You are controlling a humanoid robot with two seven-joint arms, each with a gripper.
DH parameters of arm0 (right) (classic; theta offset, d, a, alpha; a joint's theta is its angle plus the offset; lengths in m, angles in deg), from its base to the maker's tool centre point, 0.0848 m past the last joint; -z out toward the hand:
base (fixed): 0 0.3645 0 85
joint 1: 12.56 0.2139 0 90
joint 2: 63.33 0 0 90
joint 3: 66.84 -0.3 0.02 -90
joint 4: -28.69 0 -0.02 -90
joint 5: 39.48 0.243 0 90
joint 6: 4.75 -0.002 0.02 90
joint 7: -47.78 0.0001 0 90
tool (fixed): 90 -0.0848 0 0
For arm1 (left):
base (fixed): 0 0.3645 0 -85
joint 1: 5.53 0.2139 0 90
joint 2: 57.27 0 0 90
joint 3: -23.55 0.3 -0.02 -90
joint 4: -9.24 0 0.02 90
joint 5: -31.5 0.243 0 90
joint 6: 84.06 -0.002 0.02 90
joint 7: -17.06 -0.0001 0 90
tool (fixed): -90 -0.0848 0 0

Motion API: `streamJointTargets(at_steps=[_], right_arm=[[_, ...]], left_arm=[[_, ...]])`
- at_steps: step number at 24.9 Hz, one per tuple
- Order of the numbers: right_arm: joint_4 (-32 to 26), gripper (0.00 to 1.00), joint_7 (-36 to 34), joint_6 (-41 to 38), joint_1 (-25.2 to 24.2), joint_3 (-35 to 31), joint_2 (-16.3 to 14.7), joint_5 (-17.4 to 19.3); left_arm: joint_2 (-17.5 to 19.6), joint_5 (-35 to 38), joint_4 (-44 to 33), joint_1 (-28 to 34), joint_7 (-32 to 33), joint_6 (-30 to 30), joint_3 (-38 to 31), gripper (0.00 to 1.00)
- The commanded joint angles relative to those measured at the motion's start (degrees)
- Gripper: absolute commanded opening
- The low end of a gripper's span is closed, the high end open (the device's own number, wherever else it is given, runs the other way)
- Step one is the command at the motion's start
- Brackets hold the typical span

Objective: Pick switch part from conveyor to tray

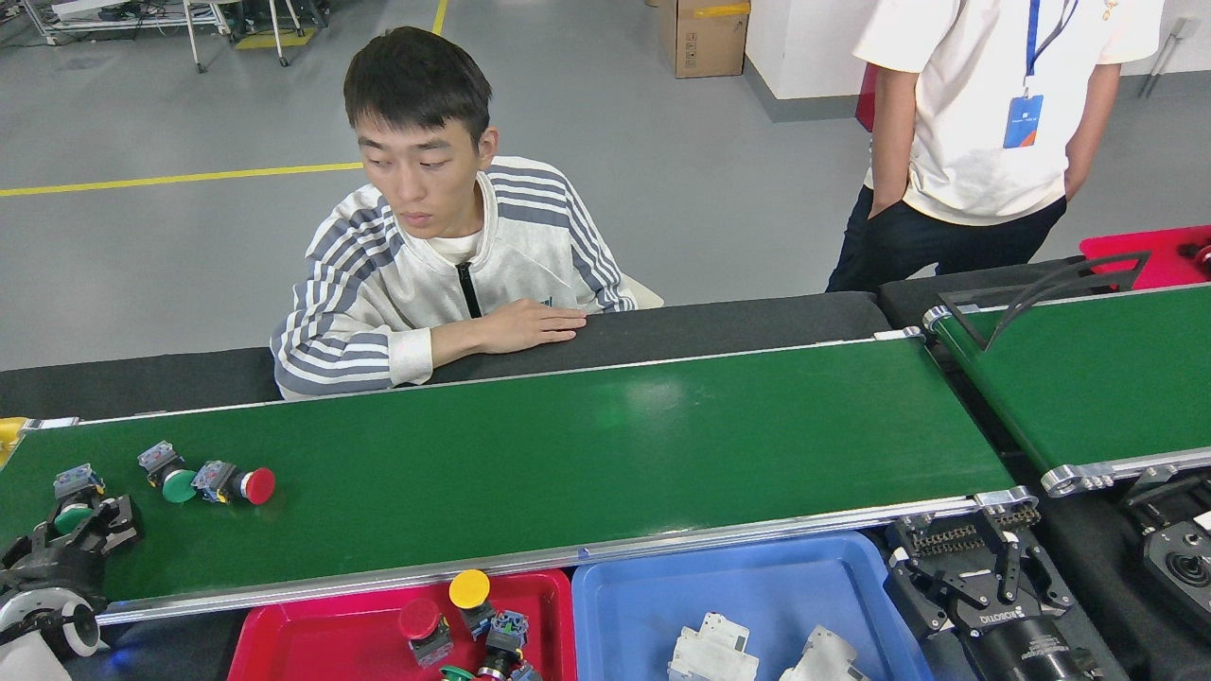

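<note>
Holding push-button switches, red tray (284,643), blue tray (624,615) with white parts, only right claw spread.

Black skeletal fingers (956,567) on both arms; right wrist lettering looks illegible.

Conveyor (568,454): glossy, smooth green belt edged by bright silver metal rails. Red tray (322,643) and blue tray (757,605): smooth, shiny plastic. Switch parts (232,483): glossy plastic caps. Right gripper (974,577): matt black.
</note>
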Motion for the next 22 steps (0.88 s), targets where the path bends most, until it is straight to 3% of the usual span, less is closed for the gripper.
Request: streamJointTargets(at_steps=[1, 4, 7, 9, 10, 11, 12, 15, 19, 22], right_arm=[[-0.64, 1.0, -0.05, 0.27, 0.39, -1.44, -0.22, 0.11], [-0.82, 1.0, -0.05, 0.27, 0.3, -2.76, -0.22, 0.2], [-0.91, 1.0, -0.05, 0.27, 0.21, -2.76, -0.22, 0.2], [-0.91, 1.0, -0.14, 0.18, 0.21, -2.76, -0.22, 0.2], [-0.91, 1.0, -0.14, 0.27, 0.21, -2.85, -0.13, 0.2], [-0.64, 1.0, -0.14, 0.27, 0.21, -2.85, -0.13, 0.29], [-0.47, 1.0, -0.14, 0.27, 0.13, -2.85, -0.13, 0.29], [-0.56, 1.0, -0.14, 0.18, -0.22, -2.85, -0.04, 0.29], [-0.73, 1.0, -0.23, 0.18, -0.49, -3.2, -0.04, 0.29], [-1.0, 1.0, -0.23, 0.18, -0.58, -3.2, 0.22, 0.29]], left_arm=[[0.22, -0.25, -9.78, 4.28, 0.06, 7.44, -0.28, 0.13], [-1.19, -0.34, -25.07, 14.3, 0.41, 13.68, -0.63, 0.16], [-3.39, -0.07, -38.17, 25.2, 1.12, 16.14, -0.28, 0.29], [-4.97, 0.45, -45.1, 31.78, 1.64, 17.28, 0.16, 0.5], [-5.67, 0.45, -47.48, 33.81, 1.73, 17.63, 0.51, 0.55], [-6.55, 0.54, -50.03, 35.83, 1.82, 17.63, 1.3, 0.72], [-7.6, 0.8, -51.52, 36.88, 1.82, 16.84, 2.09, 0.96], [-11.64, 0.89, -52.67, 37.24, 1.82, 15.96, 2.09, 1.0], [-12.35, 0.8, -52.67, 37.15, 1.82, 14.11, 0.86, 1.0], [-12.7, 0.8, -52.67, 37.24, 1.82, 2.69, -2.83, 1.0]])
